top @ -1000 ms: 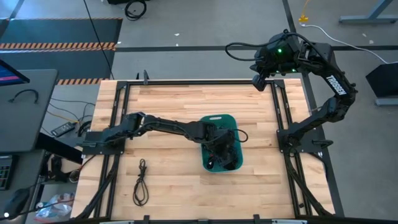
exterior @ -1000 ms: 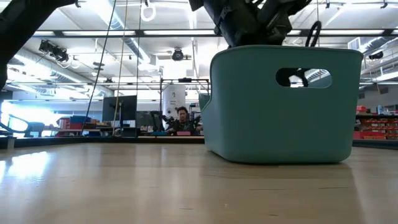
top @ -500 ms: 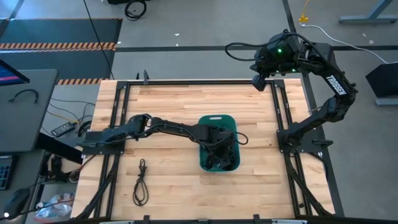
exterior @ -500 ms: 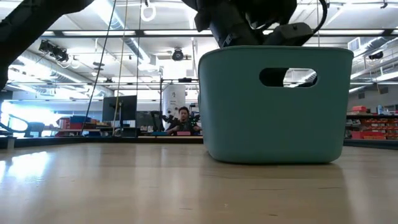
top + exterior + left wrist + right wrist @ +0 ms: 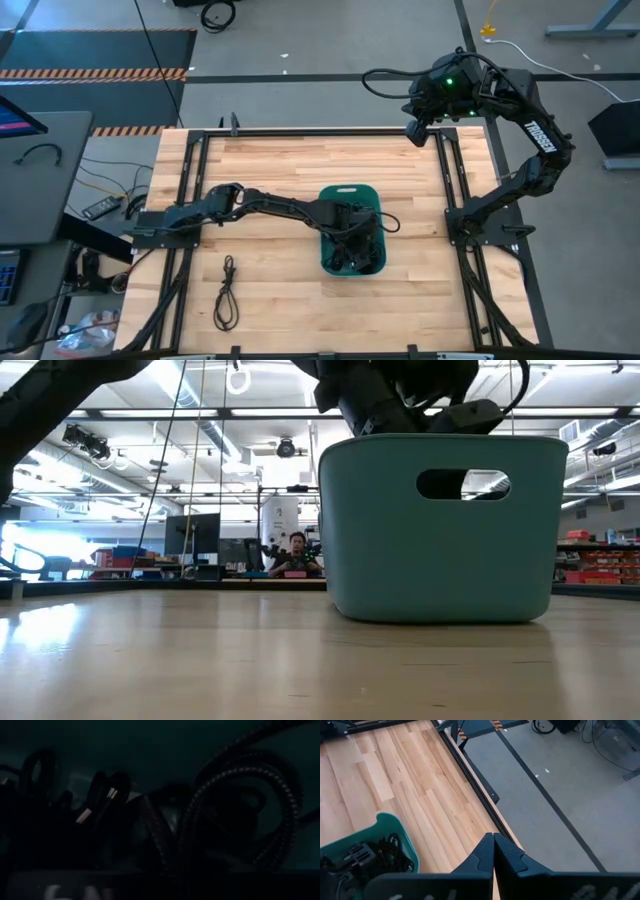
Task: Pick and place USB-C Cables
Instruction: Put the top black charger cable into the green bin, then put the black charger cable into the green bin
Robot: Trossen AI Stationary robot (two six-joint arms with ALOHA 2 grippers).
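The teal tub (image 5: 345,192) stands on the table's middle and takes up the right-middle part of the low view (image 5: 440,530). Several black USB-C cables (image 5: 358,255) lie bundled inside it, and they show close up in the left wrist view (image 5: 225,810). My left gripper (image 5: 352,232) reaches down into the tub among them; its fingers are hidden. A black cord loop (image 5: 517,395) stands above the tub's rim. One more looped cable (image 5: 228,292) lies flat on the wood near the table's left near corner. My right gripper (image 5: 493,845) is shut and waits over the far right corner (image 5: 415,128).
Black frame rails (image 5: 190,200) run along the table's left and right sides. Bare wood (image 5: 280,160) lies far of the tub and between the tub and the loose cable. A person (image 5: 297,550) sits in the room beyond the table.
My left arm has pushed a little farther over and into the tub, its elbow moving toward the table's right. The tub has slid slightly toward the table's left. Over the last half second the tub has stayed still, but my left arm is still moving.
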